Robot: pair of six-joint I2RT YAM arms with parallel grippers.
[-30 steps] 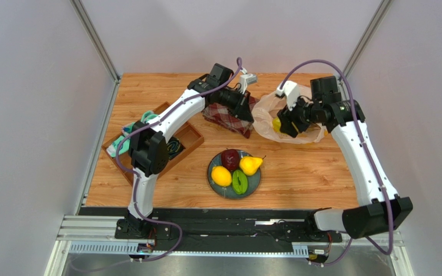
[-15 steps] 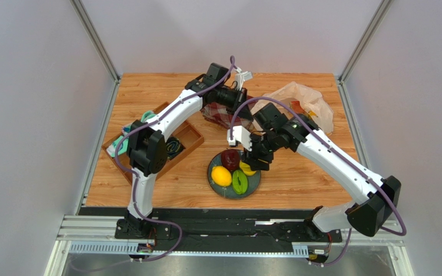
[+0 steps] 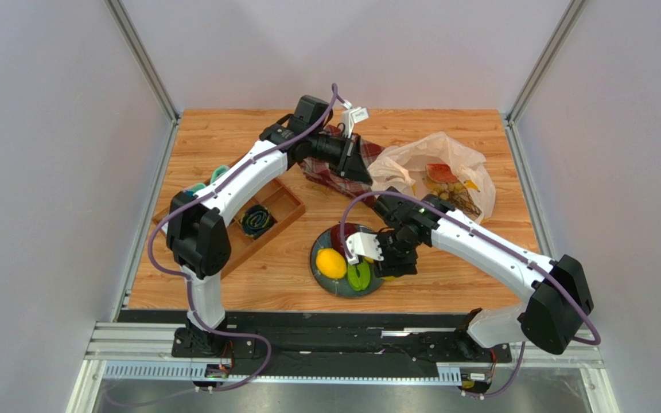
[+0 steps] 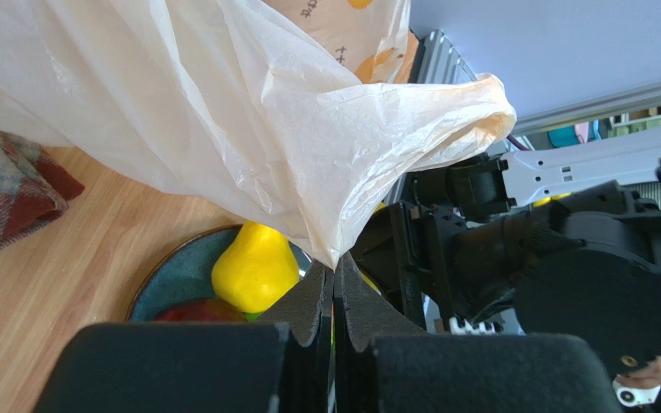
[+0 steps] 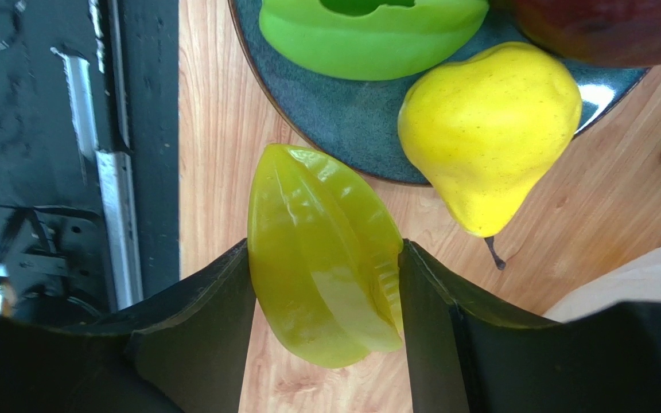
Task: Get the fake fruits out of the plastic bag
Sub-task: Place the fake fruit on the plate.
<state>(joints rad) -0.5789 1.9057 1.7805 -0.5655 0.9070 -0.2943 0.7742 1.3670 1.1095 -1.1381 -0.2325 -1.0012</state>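
Note:
The beige plastic bag [image 3: 433,163] lies at the back right, with a red watermelon slice [image 3: 440,173] and other pieces showing through it. My left gripper [image 3: 358,168] is shut on the bag's [image 4: 248,112] edge, and the left gripper [image 4: 336,275] holds that edge up. My right gripper [image 3: 390,258] hovers at the near right rim of the blue plate [image 3: 321,245]. The right gripper [image 5: 325,249] is shut on a yellow-green star fruit [image 5: 321,267]. On the plate [image 5: 342,120] lie a yellow pear [image 5: 489,129], a green piece [image 5: 368,34] and a dark red fruit [image 5: 601,21]. A lemon [image 3: 331,263] lies there too.
A red plaid cloth [image 3: 325,176] lies under the left arm beside the bag. A wooden tray [image 3: 286,206] with coiled black and teal items sits at the left. Grey walls close in the table on three sides.
My right gripper has left the bag and swung down to the plate's near right rim with the star fruit in it. The left gripper has shifted slightly left, still holding the bag's edge.

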